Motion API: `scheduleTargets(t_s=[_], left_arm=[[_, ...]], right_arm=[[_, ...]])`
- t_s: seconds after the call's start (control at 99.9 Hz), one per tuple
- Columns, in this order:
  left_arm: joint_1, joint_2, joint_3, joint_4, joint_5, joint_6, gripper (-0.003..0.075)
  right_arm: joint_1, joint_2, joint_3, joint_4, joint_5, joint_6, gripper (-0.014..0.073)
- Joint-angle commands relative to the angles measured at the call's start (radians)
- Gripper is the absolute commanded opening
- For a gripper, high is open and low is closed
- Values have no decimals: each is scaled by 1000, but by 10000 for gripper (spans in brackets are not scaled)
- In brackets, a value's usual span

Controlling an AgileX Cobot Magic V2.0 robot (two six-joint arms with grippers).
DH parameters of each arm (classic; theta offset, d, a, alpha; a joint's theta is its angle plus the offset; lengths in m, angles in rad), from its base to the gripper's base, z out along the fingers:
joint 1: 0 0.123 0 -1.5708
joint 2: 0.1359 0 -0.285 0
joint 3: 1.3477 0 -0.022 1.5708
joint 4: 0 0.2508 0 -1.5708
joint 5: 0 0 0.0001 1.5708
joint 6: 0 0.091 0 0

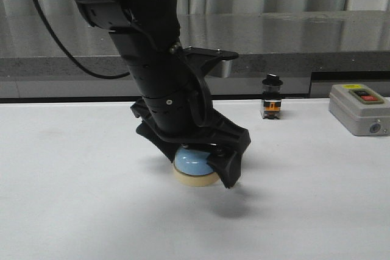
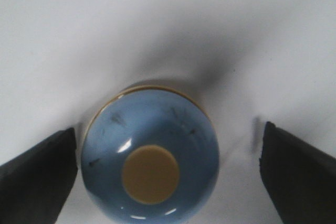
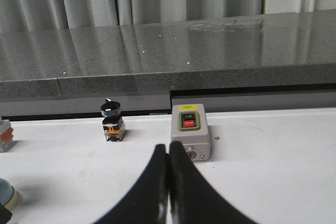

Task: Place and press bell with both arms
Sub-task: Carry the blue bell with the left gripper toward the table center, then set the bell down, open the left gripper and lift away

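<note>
Bell (image 1: 194, 167) resting on the table (image 1: 73, 199), straddled by the left hand (image 2: 168, 166), fingers wide and clear. Right hand (image 3: 168, 192) pinched together, empty. Glossy dome probably slippery; grip low, near the base.

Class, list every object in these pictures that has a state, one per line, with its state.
bell: upright on the table, between the left fingers, which stand apart from it.
left gripper: open, straddling the bell.
right gripper: shut, empty.
black-knobbed switch: upright, untouched.
grey on/off switch box: standing on the table, untouched.
</note>
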Motion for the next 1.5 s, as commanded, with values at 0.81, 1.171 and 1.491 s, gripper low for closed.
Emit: scheduleTargets(t_s=[0.81,1.171,1.491], left_arm=[[294,-631,181,-13,-107,-14,692],[563,-978,463,-20,-216,-15,692],[613,-1333,666,-32,-209,-15,660]], right_arm=[[-8,-15,-14,2,-84,1,-60],[-8,-15,-14,2,-84,1,-60],[-8,-15,-14,2,-84,1,-60]])
